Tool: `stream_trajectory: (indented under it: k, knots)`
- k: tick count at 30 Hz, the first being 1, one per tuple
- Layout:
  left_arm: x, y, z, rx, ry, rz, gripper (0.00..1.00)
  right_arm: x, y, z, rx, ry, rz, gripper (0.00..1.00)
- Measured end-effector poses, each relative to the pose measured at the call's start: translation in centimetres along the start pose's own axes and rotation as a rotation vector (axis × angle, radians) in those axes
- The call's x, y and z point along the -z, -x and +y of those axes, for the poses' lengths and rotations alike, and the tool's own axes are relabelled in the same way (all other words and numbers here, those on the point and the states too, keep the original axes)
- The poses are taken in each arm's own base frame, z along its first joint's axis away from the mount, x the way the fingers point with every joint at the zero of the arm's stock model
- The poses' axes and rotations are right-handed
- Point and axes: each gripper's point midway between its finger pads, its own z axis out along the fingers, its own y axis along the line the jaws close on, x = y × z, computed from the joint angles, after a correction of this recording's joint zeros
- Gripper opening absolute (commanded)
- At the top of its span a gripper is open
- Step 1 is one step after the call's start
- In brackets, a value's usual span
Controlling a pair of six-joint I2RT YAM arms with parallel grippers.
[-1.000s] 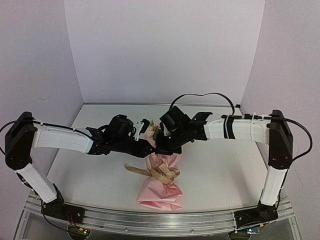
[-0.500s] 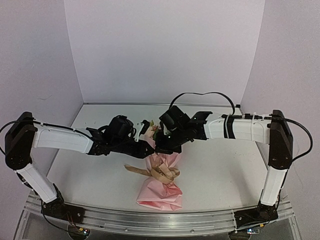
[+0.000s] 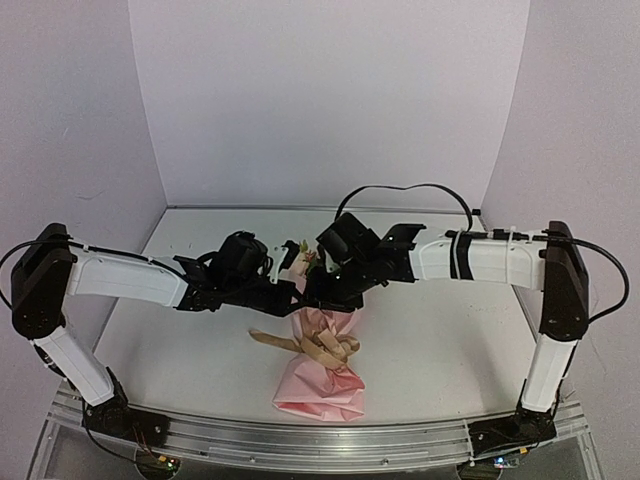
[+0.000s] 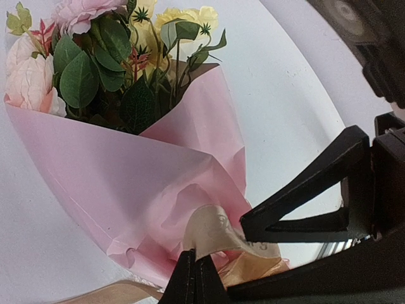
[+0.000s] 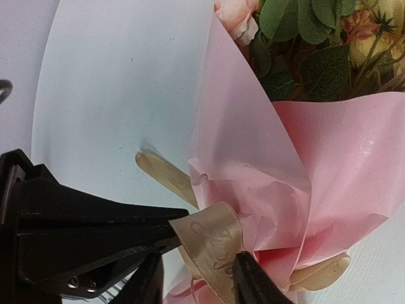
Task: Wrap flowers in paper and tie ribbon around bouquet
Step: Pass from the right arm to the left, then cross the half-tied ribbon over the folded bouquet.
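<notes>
1 bouquet [image 3: 318,378] lies on the worktop [image 3: 450,340], directly beneath 2 hands that meet over its upper half. It is made of 1 pink paper [image 4: 114,183] sheet rolled into a cone, 1 bunch of flowers [image 4: 95,57] and 1 tan ribbon [image 5: 212,244] looped round the cone's waist. Its long axis runs near to far: the blooms point away from the arm bases and the folded tail points towards them.

The left arm [image 3: 120,278] reaches in from the left with its forearm nearly level and its wrist dipped towards the cone. The left hand [image 4: 190,272] is closed, its tips pinching 1 ribbon loop that stands just ahead of them, with the flowers farther ahead. The right arm [image 3: 490,258] comes in from the right at the same height, with 1 black cable [image 3: 410,190] arching over its wrist. The right hand [image 5: 197,256] is open. Its 2 fingers [image 5: 253,282] straddle that same loop, with a gap showing on 1 side, and the left hand's tip meets the loop just beside them.
</notes>
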Motion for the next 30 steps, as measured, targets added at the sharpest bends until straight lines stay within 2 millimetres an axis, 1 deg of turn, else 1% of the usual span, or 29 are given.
stream_trajectory:
  k: [2,4,8,10,11,12,16,18,20,23,26,30]
  knots:
    - [0.0,0.1,0.0,0.001,-0.002,-0.004,0.0,0.8,-0.2,-0.3,0.012,-0.005,-0.012,0.67]
    - [0.0,0.2,0.0,0.003,-0.001,-0.008,0.0,2.0,-0.6,-0.7,0.022,-0.009,-0.028,0.69]
    - [-0.1,0.0,0.2,0.007,0.007,-0.013,0.0,3.9,-2.2,-1.7,0.041,-0.022,-0.039,0.65]
    - [-0.1,-0.2,0.5,0.014,0.014,-0.011,0.0,4.0,-3.3,-2.3,0.056,-0.032,-0.029,0.58]
    - [-0.1,-0.3,0.6,0.017,0.019,-0.009,0.0,3.8,-3.9,-2.7,0.065,-0.04,-0.018,0.54]
    - [-0.1,-0.4,0.7,0.021,0.022,-0.008,0.0,3.4,-4.4,-3.1,0.068,-0.048,-0.008,0.52]
    - [-0.1,-0.9,1.0,0.027,0.028,-0.002,0.0,1.9,-7.3,-5.7,0.071,-0.094,0.055,0.51]
    - [-0.1,-1.0,1.1,0.028,0.028,-0.002,0.0,1.6,-8.1,-6.4,0.07,-0.106,0.077,0.48]
    - [0.0,-1.1,1.1,0.03,0.029,-0.001,0.0,1.3,-8.3,-6.4,0.065,-0.099,0.085,0.45]
    - [0.1,-1.0,1.0,0.03,0.026,-0.006,0.0,0.8,-8.1,-5.8,0.06,-0.069,0.079,0.39]
    - [0.1,-0.9,1.0,0.031,0.023,-0.011,0.0,-0.1,-8.2,-5.4,0.054,-0.048,0.086,0.37]
    - [0.1,-0.8,0.9,0.031,0.022,-0.014,0.0,-1.1,-8.6,-5.6,0.044,-0.052,0.101,0.33]
